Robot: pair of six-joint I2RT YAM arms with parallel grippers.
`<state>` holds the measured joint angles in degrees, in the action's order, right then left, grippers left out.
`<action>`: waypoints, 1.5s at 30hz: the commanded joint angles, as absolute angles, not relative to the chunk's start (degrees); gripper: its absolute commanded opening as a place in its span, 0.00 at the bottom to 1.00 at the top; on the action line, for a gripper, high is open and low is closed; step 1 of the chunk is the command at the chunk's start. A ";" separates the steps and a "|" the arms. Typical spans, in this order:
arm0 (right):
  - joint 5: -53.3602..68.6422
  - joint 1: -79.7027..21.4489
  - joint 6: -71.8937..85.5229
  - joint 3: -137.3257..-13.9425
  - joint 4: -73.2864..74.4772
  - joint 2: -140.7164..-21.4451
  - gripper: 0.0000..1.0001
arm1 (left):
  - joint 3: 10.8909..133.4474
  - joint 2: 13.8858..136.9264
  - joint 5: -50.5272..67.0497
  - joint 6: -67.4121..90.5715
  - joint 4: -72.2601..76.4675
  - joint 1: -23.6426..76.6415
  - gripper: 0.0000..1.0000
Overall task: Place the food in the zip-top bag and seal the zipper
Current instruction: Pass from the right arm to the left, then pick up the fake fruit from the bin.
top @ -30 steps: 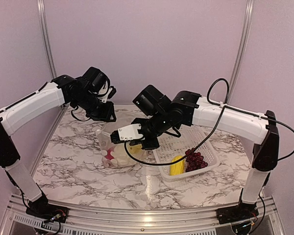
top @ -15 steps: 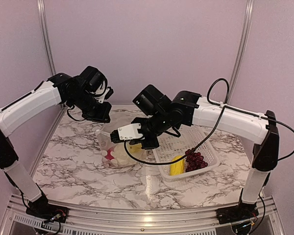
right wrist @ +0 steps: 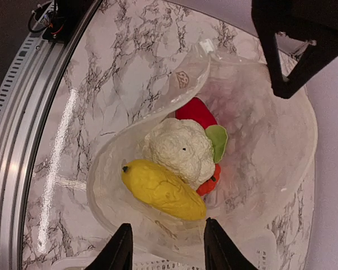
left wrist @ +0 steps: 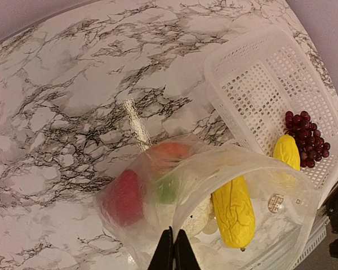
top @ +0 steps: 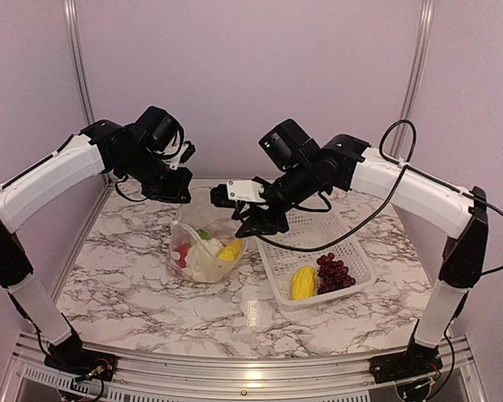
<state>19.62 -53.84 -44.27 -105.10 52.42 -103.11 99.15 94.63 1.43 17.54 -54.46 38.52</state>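
Below the spread right gripper (right wrist: 168, 224), the zip-top bag (right wrist: 270, 129) holds four foods. Left gripper (left wrist: 173, 253) pinches its rim; grapes (top: 335, 272), yellow piece (top: 302, 283) and sealing remain.

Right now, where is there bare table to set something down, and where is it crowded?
Bare marble lies left of the zip-top bag and along the near edge before the basket. Crowded: the middle, where left gripper and right gripper crowd the bag.

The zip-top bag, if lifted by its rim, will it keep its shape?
Probably sags: the zip-top bag is thin film with a curling rim. Likely bottom-heavy, since the cauliflower and yellow piece sit low inside.
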 commanded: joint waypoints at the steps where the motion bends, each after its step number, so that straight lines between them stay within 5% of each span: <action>1: 28.41 -47.77 -42.04 -102.37 54.88 -96.25 0.41 | 99.41 95.01 1.54 17.00 -53.64 38.41 0.00; 8: 24.30 -37.90 -46.98 -85.86 54.96 -90.52 0.41 | 98.93 94.78 0.99 16.95 -53.05 38.41 0.00; 18: 15.54 -34.52 -59.60 -71.29 53.85 -89.22 0.61 | 98.09 94.92 1.22 17.14 -52.37 38.41 0.00; 31: 17.62 -36.38 -77.50 -76.06 62.57 -98.03 0.77 | 97.36 94.06 0.78 17.79 -52.32 38.41 0.00; 45: 14.26 -38.80 -80.77 -76.38 56.63 -104.97 0.75 | 94.90 92.14 1.57 19.02 -51.34 38.41 0.00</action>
<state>14.83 -38.35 -80.03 -74.19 59.16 -103.24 96.27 94.45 1.32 18.33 -52.40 38.52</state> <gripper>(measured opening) 0.764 0.018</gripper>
